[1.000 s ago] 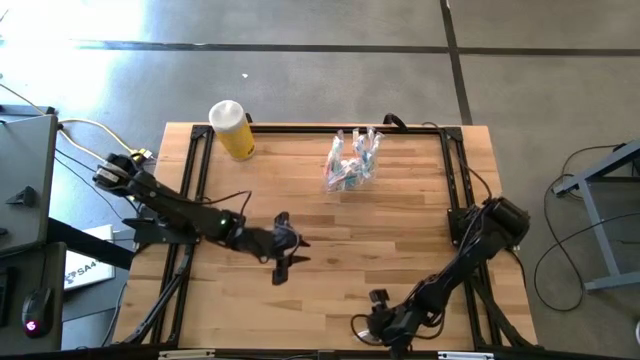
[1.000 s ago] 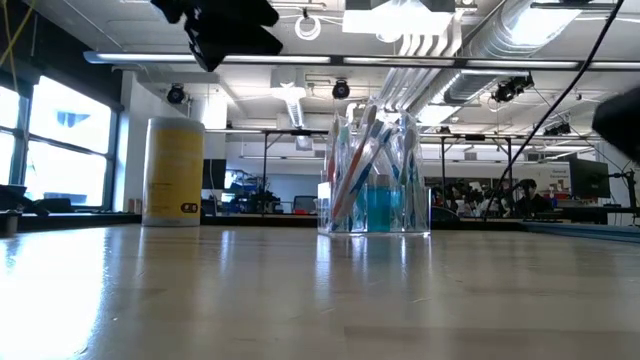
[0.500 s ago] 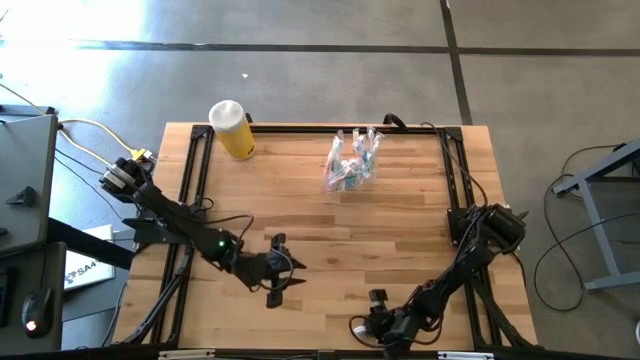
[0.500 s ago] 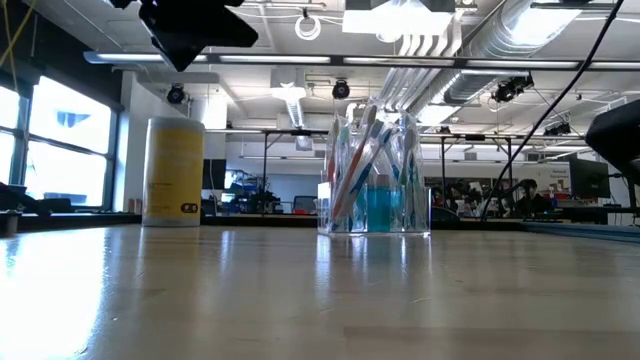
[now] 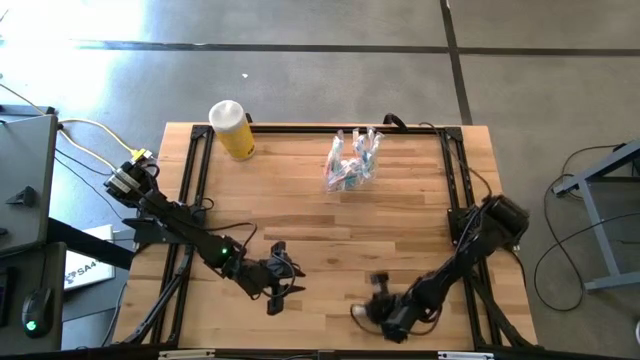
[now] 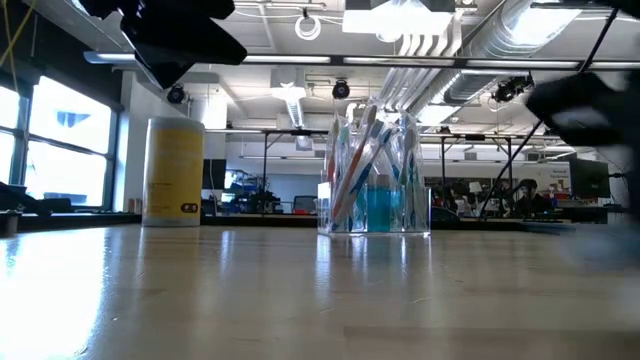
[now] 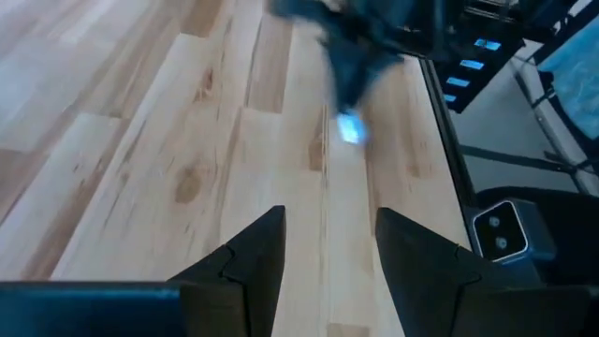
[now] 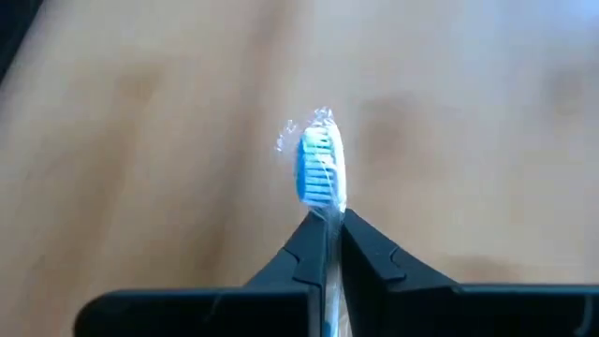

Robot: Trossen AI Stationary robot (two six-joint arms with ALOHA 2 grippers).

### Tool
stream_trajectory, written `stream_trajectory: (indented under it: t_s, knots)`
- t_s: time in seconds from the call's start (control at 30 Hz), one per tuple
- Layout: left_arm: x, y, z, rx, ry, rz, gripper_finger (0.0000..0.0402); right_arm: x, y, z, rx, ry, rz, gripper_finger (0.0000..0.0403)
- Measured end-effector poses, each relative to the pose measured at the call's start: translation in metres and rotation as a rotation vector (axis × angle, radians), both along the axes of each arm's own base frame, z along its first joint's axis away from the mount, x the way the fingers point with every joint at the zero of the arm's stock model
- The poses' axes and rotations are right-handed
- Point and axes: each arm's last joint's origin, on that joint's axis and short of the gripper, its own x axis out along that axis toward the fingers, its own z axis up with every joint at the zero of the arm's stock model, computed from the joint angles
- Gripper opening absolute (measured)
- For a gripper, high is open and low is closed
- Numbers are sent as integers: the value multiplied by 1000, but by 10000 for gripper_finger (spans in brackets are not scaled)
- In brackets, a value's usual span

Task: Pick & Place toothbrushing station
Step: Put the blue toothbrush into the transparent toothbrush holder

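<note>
Pick step: right gripper (image 8: 328,239) fingers pinched shut on wrapped teal-bristled toothbrush (image 8: 321,173), head jutting just beyond fingertips. Clear cup (image 5: 352,165) of toothbrushes well apart across worktop (image 5: 400,230). Left gripper (image 7: 323,267) fingers parted, empty. Next, likely: hand over to left gripper.

The right claw (image 8: 327,245) pinches a clear toothbrush (image 8: 321,178), its teal-bristled head sticking out above the wooden bench (image 8: 140,122).
</note>
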Motion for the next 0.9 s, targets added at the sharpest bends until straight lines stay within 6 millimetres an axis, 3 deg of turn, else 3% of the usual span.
stream_trajectory:
  t_s: [0.17, 0.4, 0.57, 0.9]
  knots:
    - [1, 0, 1, 17, -13, -13, 164, -7, -21, 55, -156, -173, -74, 7]
    - [6, 9, 1, 138, -26, -40, 164, -17, -45, 116, -322, -390, -28, 6]
    - [18, 31, 2, 205, -29, 3, 164, -23, -81, 132, -315, -520, 2, 6]
    - [38, 85, -1, 254, 29, 18, 164, -47, -175, 118, -266, -903, 35, 5]
